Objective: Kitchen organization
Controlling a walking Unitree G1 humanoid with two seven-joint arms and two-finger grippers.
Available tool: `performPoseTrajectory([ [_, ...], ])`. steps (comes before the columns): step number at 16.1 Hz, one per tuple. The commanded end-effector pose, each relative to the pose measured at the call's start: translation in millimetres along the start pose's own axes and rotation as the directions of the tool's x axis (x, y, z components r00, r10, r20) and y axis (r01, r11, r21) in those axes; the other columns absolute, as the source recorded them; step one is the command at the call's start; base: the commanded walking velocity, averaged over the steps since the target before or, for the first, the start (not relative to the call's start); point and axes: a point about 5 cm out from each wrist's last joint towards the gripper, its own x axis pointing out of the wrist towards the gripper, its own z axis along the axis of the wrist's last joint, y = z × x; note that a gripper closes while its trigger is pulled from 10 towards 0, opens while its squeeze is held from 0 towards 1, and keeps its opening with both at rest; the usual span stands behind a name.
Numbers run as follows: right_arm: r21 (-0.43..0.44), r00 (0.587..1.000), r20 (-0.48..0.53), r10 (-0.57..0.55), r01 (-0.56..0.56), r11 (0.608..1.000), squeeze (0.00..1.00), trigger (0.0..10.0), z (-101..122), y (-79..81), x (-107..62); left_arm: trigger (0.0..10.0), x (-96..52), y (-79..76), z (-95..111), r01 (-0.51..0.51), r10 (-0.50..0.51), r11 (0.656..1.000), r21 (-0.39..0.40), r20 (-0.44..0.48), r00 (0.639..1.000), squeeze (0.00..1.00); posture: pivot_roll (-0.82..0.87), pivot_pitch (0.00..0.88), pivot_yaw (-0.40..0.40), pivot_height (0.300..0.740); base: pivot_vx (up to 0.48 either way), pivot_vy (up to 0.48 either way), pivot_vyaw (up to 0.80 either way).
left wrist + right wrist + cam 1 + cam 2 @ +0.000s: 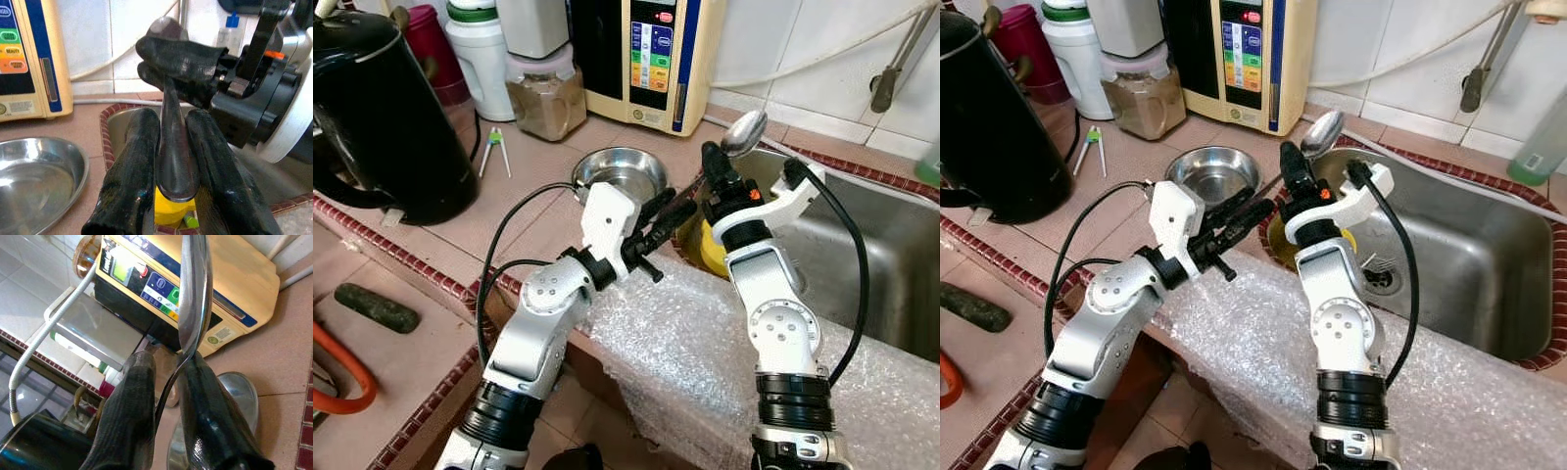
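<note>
A steel spoon (744, 132) stands with its bowl up over the near left corner of the sink (1469, 245). My right gripper (717, 168) is shut on the spoon's neck just below the bowl; the right wrist view has the spoon (194, 293) pinched between its fingers (129, 416). My left gripper (674, 211) reaches in from the left, lower down. In the left wrist view the handle end (173, 147) lies between its two fingers (129, 181), which press on both sides. A round steel bowl (622, 171) sits on the counter just behind the left gripper.
A black kettle (382, 117) stands at the left, with a water machine (646, 59), a jar (545, 98) and a white jug (480, 54) along the back wall. Bubble wrap (705, 343) covers the counter's front edge. Something yellow (710, 252) lies in the sink's corner.
</note>
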Motion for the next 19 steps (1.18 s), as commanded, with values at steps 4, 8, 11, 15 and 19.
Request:
performPoseTrajectory([
  [4,-0.103,0.968,-0.183,-0.172,0.155,0.983,0.0,10.0,-33,-17.3,-5.9,10.0,3.2,1.2,15,0.002,-0.003,1.0,0.024,0.058,0.998,1.0,0.04,0.109,0.036,0.74,0.0,0.0,0.0],
  [8,-0.01,0.994,-0.091,-0.059,0.058,0.998,0.0,10.0,-18,-8.8,6.5,10.0,3.6,3.0,15,-0.005,0.003,1.0,0.029,0.058,0.998,1.0,0.04,0.107,0.041,0.74,0.0,0.0,0.0],
  [11,0.011,0.998,-0.017,-0.052,0.052,0.999,0.0,10.0,-7,-11.6,2.9,10.0,3.5,3.7,15,-0.007,0.005,0.999,0.035,0.057,0.998,1.0,0.04,0.105,0.042,0.74,0.0,0.0,0.0],
  [15,-0.014,0.999,-0.02,-0.045,0.045,0.999,0.0,10.0,-6,-14.0,0.9,10.0,3.3,4.0,15,-0.01,0.008,0.999,0.04,0.053,0.999,1.0,0.04,0.102,0.042,0.74,0.0,0.0,0.0],
  [19,-0.051,0.989,0.081,-0.125,0.129,0.99,0.0,10.0,17,-32.9,0.9,10.0,-2.7,6.1,11,0.0,0.0,1.0,0.029,0.013,1.0,1.0,0.05,0.104,0.042,0.74,0.0,0.0,0.0],
])
